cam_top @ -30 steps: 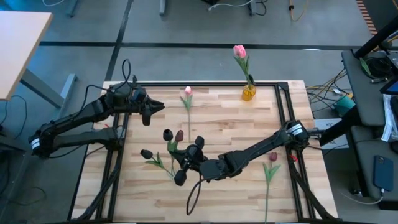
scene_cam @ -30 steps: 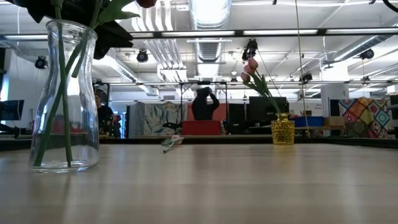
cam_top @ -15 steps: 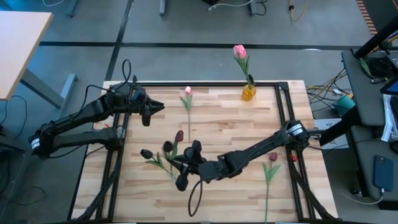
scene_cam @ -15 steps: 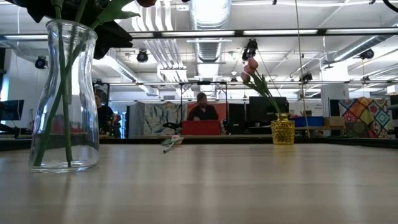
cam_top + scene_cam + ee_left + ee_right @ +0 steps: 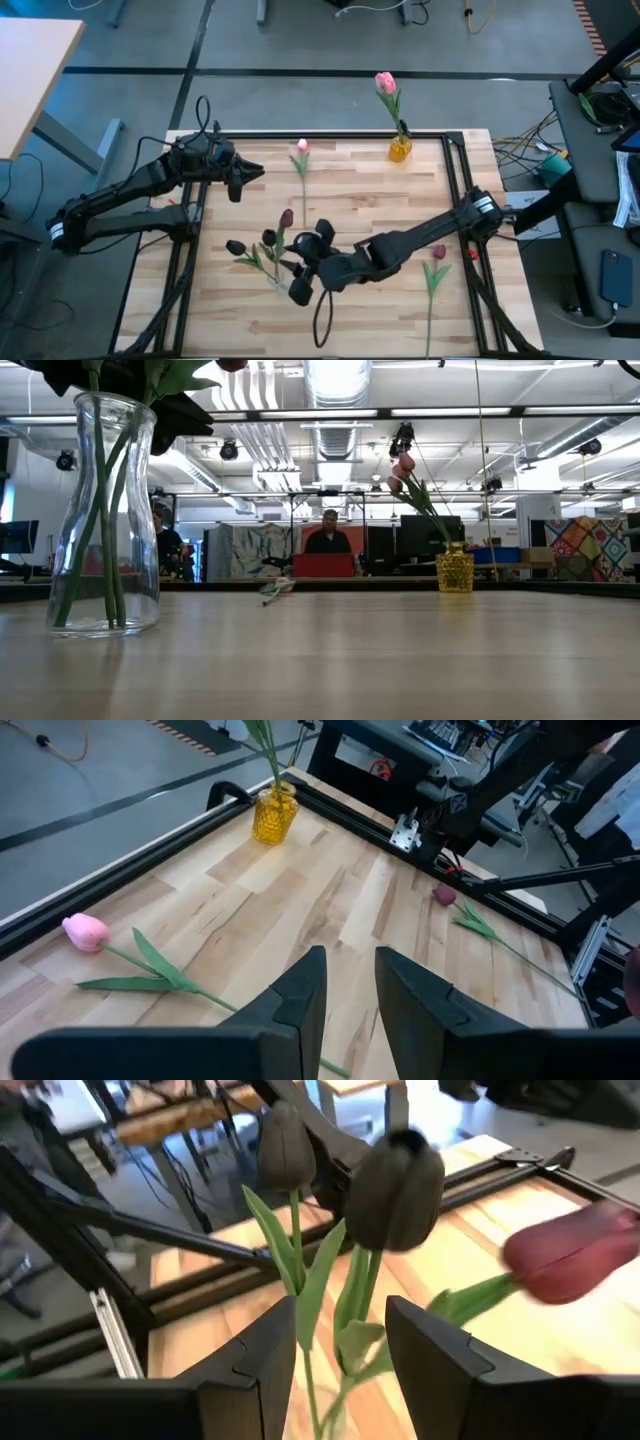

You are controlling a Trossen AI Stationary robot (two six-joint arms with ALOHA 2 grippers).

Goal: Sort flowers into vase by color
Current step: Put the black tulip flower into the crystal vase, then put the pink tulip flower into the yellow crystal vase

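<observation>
A clear glass vase (image 5: pixel 105 510) stands near the table's left middle and holds three dark maroon tulips (image 5: pixel 268 237). Their stems (image 5: pixel 350 1330) rise between the fingers of my open right gripper (image 5: pixel 342 1308), which stands level beside them (image 5: pixel 300 262); I cannot tell that either finger touches them. A small yellow vase (image 5: pixel 400 150) at the far edge holds a pink tulip (image 5: pixel 385 82). Another pink tulip (image 5: pixel 301 150) lies on the table's far middle, and a maroon tulip (image 5: pixel 438 252) lies near the right edge. My left gripper (image 5: pixel 250 172) waits at the far left, slightly open and with nothing in it (image 5: pixel 350 958).
A black metal frame (image 5: pixel 455 170) runs around the wooden table top. The table's middle and near part show bare wood. A person (image 5: pixel 330 535) sits far behind the table in the room.
One dark maroon tulip has sunk lower into the clear vase: its head has dropped toward the near edge in the high view, and another stem now shows inside the glass in the low view. The other flowers have stayed where they were.
</observation>
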